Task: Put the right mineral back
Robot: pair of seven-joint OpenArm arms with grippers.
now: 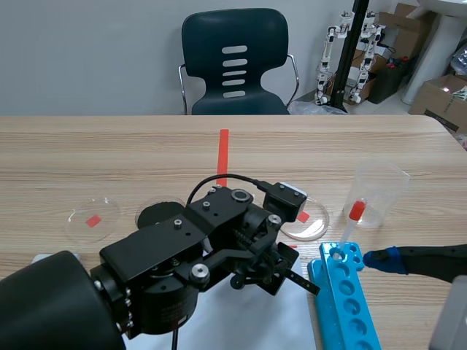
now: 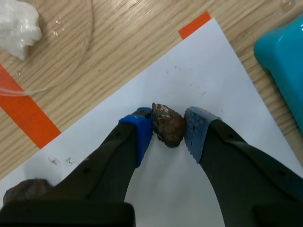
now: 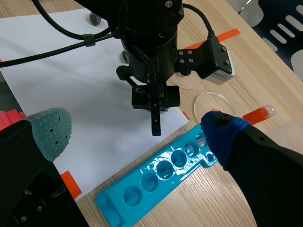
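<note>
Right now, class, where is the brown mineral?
In the left wrist view, the brown mineral sits on the white paper, held between the pads of the left tool.

Light is bright, even and diffuse in all three views and falls from above; no hard shadow edge is recorded. In the scene view the table (image 1: 109,153) is uniformly lit, and the left arm (image 1: 182,255) casts only a soft shadow on the paper (image 1: 241,328). The arm's black casing shows small highlights but little surface detail. Faint glare marks the dish (image 1: 93,217) rim and the beaker (image 1: 381,193). In the left wrist view the paper reads near white; the mineral (image 2: 168,125) is sharp, with soft grey shade below it. In the right wrist view the rack (image 3: 161,175) carries glossy highlights, and the dots on the right gripper (image 3: 135,132) pads (image 3: 49,130) remain legible.
</note>
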